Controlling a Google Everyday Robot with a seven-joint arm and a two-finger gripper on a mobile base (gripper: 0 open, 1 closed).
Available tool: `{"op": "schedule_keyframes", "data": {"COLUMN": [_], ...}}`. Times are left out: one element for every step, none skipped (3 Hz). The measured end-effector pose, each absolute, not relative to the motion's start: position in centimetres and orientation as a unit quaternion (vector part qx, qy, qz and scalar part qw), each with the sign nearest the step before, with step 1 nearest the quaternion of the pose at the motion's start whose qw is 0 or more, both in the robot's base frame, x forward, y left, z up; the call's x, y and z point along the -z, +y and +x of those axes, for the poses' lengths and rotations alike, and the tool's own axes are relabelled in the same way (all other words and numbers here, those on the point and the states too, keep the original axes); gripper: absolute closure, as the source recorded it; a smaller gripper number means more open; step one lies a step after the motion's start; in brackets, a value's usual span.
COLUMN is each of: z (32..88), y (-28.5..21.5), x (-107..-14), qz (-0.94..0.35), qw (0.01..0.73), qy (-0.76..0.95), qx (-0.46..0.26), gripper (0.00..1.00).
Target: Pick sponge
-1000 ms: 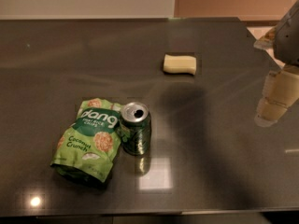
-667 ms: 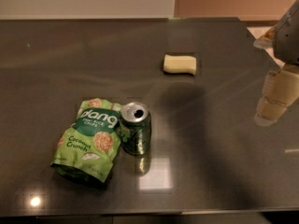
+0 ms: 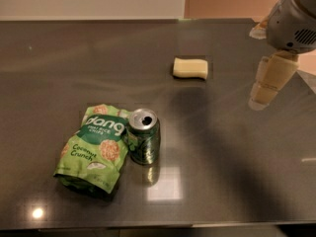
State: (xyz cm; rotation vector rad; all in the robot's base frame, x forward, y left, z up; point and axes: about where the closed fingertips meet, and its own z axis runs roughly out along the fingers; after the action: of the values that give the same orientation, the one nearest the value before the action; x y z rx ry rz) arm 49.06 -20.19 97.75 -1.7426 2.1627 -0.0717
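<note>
The sponge [image 3: 190,67] is a small pale yellow block with rounded corners, lying flat on the dark table [image 3: 222,172] a little right of centre, toward the back. My gripper [image 3: 266,85] hangs at the right side of the view, cream-coloured fingers pointing down above the table, to the right of the sponge and apart from it. It holds nothing that I can see.
A green can [image 3: 143,136] stands upright left of centre at the front. A green snack bag [image 3: 92,148] lies against its left side. The table's far edge runs along the back, below a pale wall.
My gripper has shifted a little to the left and farther back, toward the sponge. The sponge, can and bag have not moved.
</note>
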Motion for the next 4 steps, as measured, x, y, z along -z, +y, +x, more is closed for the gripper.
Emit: {"op": "schedule_keyframes", "data": {"z": [52.7,56.3,59.8,62.7], "y": [-19.3,-18.3,-17.1,-16.3], "x": [-96.9,-95.3,-93.0,-90.7], "qz": [-0.615,-0.613,-0.613,-0.605], "qw": [0.187,0.187,0.176,0.168], "qy": [0.766,0.768,0.770,0.777], "qx": [0.015,-0.002,-0.024,-0.046], "gripper": [0.00,0.00,0.00,0.00]}}
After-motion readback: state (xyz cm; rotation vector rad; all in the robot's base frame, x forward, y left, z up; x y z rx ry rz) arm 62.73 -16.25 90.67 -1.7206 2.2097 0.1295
